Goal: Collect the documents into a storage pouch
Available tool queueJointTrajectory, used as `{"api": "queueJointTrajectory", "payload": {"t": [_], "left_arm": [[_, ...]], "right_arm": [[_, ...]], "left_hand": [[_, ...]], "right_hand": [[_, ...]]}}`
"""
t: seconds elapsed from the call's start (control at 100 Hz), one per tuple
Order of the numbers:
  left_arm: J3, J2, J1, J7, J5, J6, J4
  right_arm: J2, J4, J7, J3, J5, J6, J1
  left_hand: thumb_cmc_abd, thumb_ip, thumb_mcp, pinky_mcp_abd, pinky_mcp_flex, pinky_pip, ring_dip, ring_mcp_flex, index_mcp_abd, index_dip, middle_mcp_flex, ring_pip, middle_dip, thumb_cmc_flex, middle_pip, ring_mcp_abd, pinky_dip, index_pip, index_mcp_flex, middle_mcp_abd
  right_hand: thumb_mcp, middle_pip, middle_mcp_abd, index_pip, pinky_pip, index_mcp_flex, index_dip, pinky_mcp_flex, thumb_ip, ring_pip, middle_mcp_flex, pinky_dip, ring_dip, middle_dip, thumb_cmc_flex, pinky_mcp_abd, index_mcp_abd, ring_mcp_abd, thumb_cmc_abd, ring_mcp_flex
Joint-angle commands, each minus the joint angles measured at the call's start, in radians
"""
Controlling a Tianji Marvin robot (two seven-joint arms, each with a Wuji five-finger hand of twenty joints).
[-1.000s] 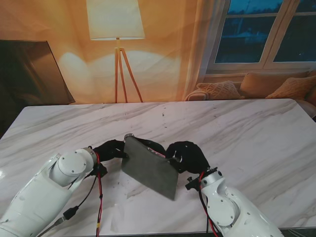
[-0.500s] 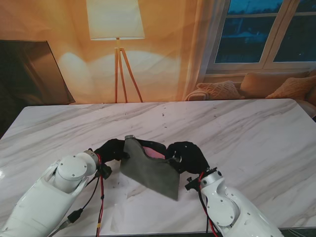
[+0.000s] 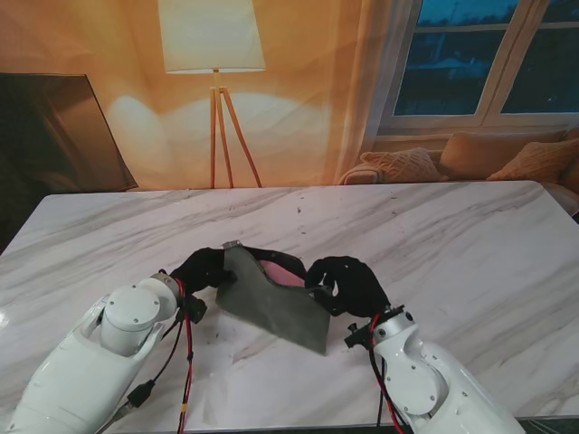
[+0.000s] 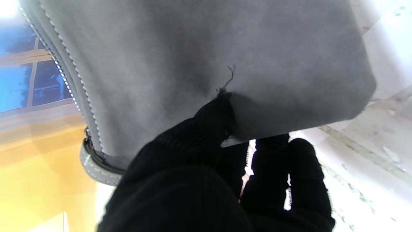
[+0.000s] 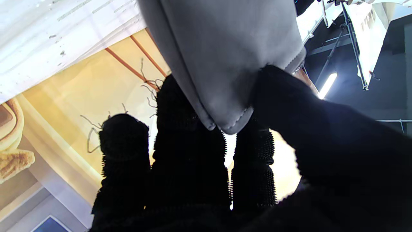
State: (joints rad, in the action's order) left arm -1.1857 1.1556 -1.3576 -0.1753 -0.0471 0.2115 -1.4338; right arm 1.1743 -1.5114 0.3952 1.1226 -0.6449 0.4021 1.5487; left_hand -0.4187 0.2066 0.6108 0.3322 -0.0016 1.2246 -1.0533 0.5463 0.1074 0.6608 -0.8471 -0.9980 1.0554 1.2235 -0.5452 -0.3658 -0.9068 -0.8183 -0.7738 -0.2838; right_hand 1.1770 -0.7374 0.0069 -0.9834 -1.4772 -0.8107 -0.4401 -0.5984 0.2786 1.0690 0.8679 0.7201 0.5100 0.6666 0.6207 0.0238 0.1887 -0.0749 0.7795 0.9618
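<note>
clearly both hands were clamped on the grey pouch (image 3: 271,303), held tilted off the marble table (image 3: 470,244) at about 6 o'clock from its centre: the left hand (image 3: 204,269) pinched the zipper end, the right hand (image 3: 348,285) a corner. to do this well, i judged they should keep the pink-lined mouth spread and level. open tabletop lay from 9 through 3 o'clock; the near edge was close.

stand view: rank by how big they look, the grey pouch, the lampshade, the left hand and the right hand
1. lampshade
2. grey pouch, close to the lampshade, so unsure
3. right hand and left hand look alike; partly hidden, not ranked
</note>
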Motion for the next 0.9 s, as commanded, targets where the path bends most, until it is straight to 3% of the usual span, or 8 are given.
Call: {"api": "queueJointTrajectory", "payload": {"t": [0.0, 0.35, 0.48, 0.59, 0.75, 0.89], "left_arm": [[-0.003, -0.001, 0.003, -0.020, 0.015, -0.001, -0.016], [0.019, 0.009, 0.009, 0.007, 0.008, -0.004, -0.002], [0.038, 0.018, 0.015, 0.029, -0.006, -0.023, 0.005], [0.052, 0.028, 0.019, 0.058, -0.020, -0.045, 0.010], [0.067, 0.031, 0.026, 0.067, -0.030, -0.068, 0.003], [0.080, 0.029, 0.031, 0.057, -0.034, -0.077, -0.009]], "right_arm": [[-0.012, -0.024, -0.004, 0.017, -0.031, -0.002, 0.012], [-0.022, -0.073, -0.018, 0.082, -0.065, -0.030, 0.026], [-0.027, -0.106, -0.086, 0.092, -0.032, -0.071, 0.019], [-0.032, -0.129, -0.140, 0.084, -0.013, -0.103, -0.005], [-0.036, -0.143, -0.193, 0.050, 0.006, -0.137, -0.054], [-0.037, -0.152, -0.230, 0.019, 0.031, -0.170, -0.091]], "left_hand": [[0.111, -0.040, -0.046, -0.057, -0.019, 0.030, -0.001, 0.015, 0.003, 0.139, -0.036, -0.090, -0.011, 0.067, -0.065, -0.094, -0.030, -0.213, -0.042, -0.015], [0.110, -0.040, -0.054, -0.052, -0.008, 0.040, -0.011, 0.030, 0.002, 0.166, -0.043, -0.141, -0.010, 0.067, -0.118, -0.111, -0.046, -0.198, -0.038, -0.040], [0.118, -0.044, -0.055, -0.050, -0.008, 0.035, -0.007, 0.027, -0.008, 0.164, -0.040, -0.134, -0.021, 0.067, -0.118, -0.109, -0.048, -0.186, -0.052, -0.029], [0.117, -0.047, -0.053, -0.048, -0.006, 0.031, 0.001, 0.027, -0.012, 0.170, -0.044, -0.123, -0.028, 0.068, -0.115, -0.105, -0.046, -0.185, -0.061, -0.019], [0.113, -0.045, -0.052, -0.048, -0.005, 0.027, 0.009, 0.026, -0.017, 0.177, -0.052, -0.111, -0.035, 0.067, -0.110, -0.104, -0.041, -0.181, -0.068, -0.008], [0.107, -0.041, -0.050, -0.047, 0.002, 0.031, 0.009, 0.038, -0.015, 0.182, -0.058, -0.118, -0.032, 0.067, -0.113, -0.107, -0.042, -0.179, -0.069, -0.014]], "right_hand": [[0.029, -0.008, -0.005, 0.005, 0.004, 0.063, 0.005, 0.018, 0.022, -0.020, -0.042, 0.024, 0.027, -0.005, -0.060, -0.017, 0.035, -0.034, -0.026, -0.030], [-0.010, 0.004, -0.004, 0.072, 0.022, 0.122, -0.005, 0.054, 0.023, -0.063, -0.112, 0.033, 0.062, -0.054, -0.146, -0.011, 0.007, -0.027, -0.079, -0.071], [-0.029, 0.026, 0.002, 0.147, 0.042, 0.127, -0.028, 0.084, 0.006, -0.093, -0.143, 0.042, 0.066, -0.063, -0.165, -0.005, -0.027, -0.017, -0.100, -0.101], [-0.026, 0.047, 0.005, 0.236, 0.067, 0.125, -0.058, 0.115, -0.025, -0.131, -0.173, 0.052, 0.063, -0.067, -0.190, 0.000, -0.055, -0.011, -0.111, -0.133], [-0.017, 0.075, 0.003, 0.350, 0.128, 0.128, -0.134, 0.176, -0.131, -0.218, -0.222, 0.063, 0.043, -0.074, -0.219, -0.005, -0.078, -0.007, -0.125, -0.199], [-0.021, 0.096, 0.003, 0.381, 0.186, 0.151, -0.144, 0.243, -0.132, -0.276, -0.270, 0.055, 0.023, -0.083, -0.221, -0.013, -0.085, -0.004, -0.120, -0.265]]}}
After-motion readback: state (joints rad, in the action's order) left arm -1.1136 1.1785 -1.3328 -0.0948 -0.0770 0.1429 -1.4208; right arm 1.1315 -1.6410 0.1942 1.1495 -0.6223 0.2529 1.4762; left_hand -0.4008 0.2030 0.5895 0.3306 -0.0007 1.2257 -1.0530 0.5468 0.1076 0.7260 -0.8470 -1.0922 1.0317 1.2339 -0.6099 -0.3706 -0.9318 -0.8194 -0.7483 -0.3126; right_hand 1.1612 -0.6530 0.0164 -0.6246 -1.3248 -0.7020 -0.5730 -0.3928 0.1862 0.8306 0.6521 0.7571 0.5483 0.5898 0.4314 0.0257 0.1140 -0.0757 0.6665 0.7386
